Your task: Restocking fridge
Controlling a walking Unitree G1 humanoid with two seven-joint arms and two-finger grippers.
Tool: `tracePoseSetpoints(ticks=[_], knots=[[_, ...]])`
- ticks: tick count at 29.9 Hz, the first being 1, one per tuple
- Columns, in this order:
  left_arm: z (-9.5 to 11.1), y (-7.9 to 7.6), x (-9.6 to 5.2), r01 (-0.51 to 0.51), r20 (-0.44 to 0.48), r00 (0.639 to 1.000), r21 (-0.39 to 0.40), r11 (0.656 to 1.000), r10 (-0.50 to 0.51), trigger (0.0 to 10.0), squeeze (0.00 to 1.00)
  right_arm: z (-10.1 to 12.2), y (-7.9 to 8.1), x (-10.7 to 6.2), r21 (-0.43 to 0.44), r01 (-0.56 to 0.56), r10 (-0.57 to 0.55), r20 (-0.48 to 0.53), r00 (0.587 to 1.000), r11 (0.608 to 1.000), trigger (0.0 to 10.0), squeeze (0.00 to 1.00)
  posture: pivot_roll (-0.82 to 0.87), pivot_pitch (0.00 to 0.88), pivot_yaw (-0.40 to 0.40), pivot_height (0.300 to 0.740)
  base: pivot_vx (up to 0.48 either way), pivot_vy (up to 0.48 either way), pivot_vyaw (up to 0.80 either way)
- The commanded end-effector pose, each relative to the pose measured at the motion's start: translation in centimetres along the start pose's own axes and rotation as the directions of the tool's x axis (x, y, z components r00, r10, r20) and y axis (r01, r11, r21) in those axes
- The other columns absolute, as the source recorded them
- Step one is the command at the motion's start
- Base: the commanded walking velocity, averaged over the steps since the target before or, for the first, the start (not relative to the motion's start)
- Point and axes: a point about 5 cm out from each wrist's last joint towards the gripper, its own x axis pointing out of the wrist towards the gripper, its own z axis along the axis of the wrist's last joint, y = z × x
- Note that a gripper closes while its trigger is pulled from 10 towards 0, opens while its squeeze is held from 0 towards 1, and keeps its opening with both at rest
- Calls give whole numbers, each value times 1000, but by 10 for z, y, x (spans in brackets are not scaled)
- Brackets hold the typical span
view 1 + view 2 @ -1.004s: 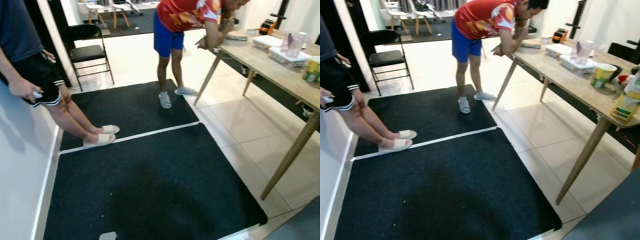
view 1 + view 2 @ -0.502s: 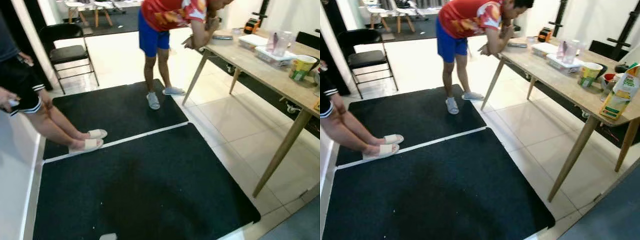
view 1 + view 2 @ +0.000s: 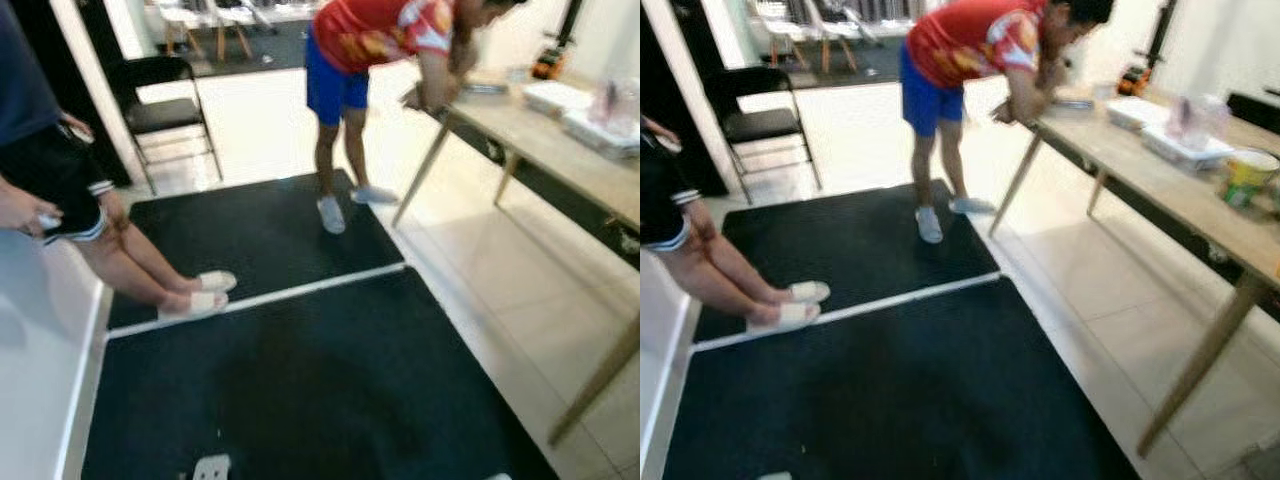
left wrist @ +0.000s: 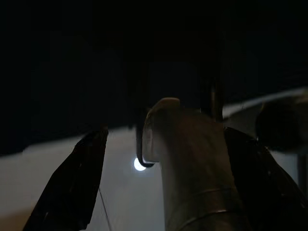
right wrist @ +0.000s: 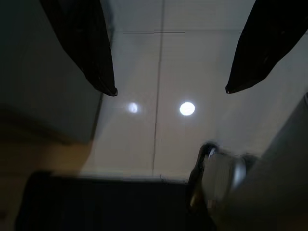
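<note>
Collision with the leaning person or desk seems possible while walking on blurred views, both tools released and empty.

Matt black floor mats lie on glossy pale tiles beside a smooth wooden table.

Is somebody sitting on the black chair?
No, the black folding chair stands with its seat bare, while one person leans on the wooden table and another stands by the wall.
</note>
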Motion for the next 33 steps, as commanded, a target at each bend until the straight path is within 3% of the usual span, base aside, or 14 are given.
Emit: tracePoseSetpoints(ticks=[1,9,33], knots=[[-12,-2,-1,6,-49,999,3,1000,-6,10000,0,-1,5,1,4,-11,11,-1,1000,1000,10000,0,-59,0,-18,740,326,0,0],[-12,-2,-2,7,-49,999,2,1000,-7,10000,0,-3,5,1,11,-1,1,-16,1000,1000,10000,0,-56,0,-16,740,330,0,0],[-12,-1,-2,8,-47,999,0,1000,-8,10000,0,-5,9,2,20,-2,3,-41,999,1000,10000,0,-47,0,-13,740,330,0,-781]])
